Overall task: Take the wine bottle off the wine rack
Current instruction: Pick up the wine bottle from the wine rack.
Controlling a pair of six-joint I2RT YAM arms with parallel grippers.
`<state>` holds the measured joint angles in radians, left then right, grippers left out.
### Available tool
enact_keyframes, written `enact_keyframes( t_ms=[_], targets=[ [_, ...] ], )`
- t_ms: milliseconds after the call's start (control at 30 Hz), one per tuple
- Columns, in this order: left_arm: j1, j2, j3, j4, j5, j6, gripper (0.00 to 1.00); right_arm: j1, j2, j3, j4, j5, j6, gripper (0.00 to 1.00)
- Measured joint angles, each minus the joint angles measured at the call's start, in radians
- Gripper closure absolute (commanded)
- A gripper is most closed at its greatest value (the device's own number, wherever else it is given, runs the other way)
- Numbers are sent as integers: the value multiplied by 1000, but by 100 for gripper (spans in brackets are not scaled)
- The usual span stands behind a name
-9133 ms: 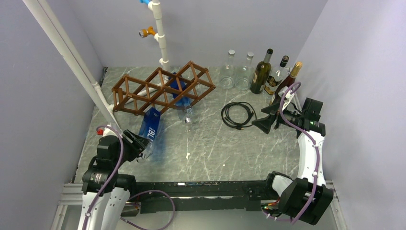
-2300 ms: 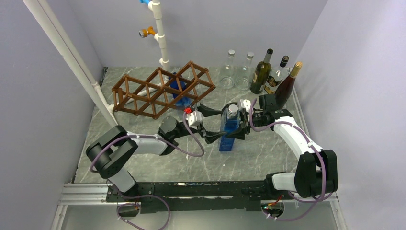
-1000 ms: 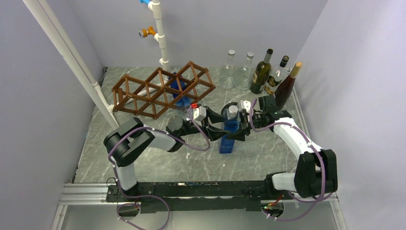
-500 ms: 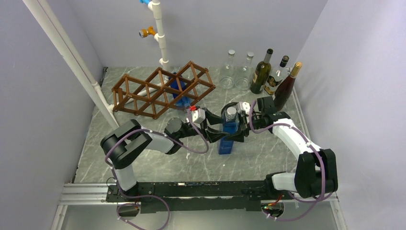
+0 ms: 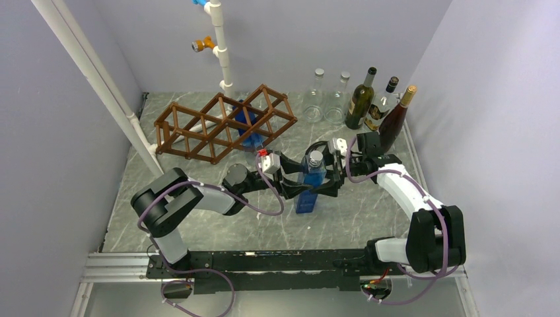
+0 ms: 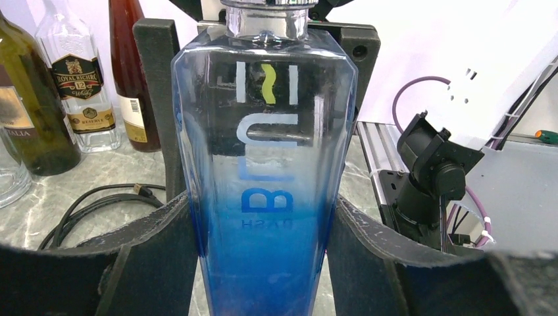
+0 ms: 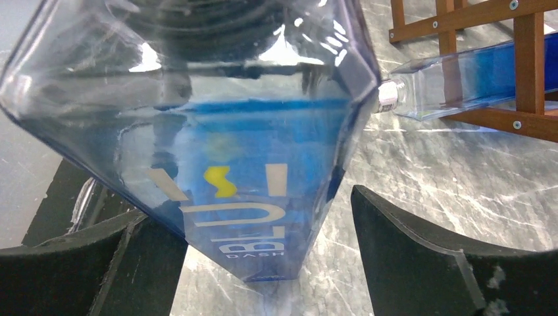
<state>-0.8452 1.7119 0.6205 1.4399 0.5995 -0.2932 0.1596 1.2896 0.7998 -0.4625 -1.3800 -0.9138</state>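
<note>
Marble table [image 5: 264, 228], left fingers [image 6: 151, 263] pinching blue bottle [image 6: 270, 164], right fingers [image 7: 421, 257] spread, seen from right wrist.

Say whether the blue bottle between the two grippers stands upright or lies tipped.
Upright: the blue bottle has its neck and cap on top and its blue base down.

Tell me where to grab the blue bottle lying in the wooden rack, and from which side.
Grip the bottle at the clear shoulder just behind its cap, coming from the near, arm-facing side of the rack. Only that end pokes out of the lattice; wooden bars cage the body. It looks square-sided, so close across two flat faces and pull along its length.
</note>
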Motion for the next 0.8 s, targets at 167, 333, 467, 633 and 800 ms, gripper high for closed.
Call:
enact_keyframes(
  t_ms=[167, 333, 467, 633, 800],
  targets=[
    [-1, -15, -13, -8, 6, 16, 100, -10, 0, 5, -25, 3, -21, 1],
    [0, -32, -27, -13, 5, 26, 100, -24, -3, 90, -183, 11, -105, 1],
    [0, -39, -28, -22, 10, 37, 100, -26, -18, 171, -311, 10, -176, 1],
    [-1, -47, -29, -34, 14, 45, 100, -14, -18, 277, -479, 20, -281, 1],
    [-1, -51, -33, -35, 14, 45, 100, 59, 25, 396, -672, 39, -397, 1]
  ],
)
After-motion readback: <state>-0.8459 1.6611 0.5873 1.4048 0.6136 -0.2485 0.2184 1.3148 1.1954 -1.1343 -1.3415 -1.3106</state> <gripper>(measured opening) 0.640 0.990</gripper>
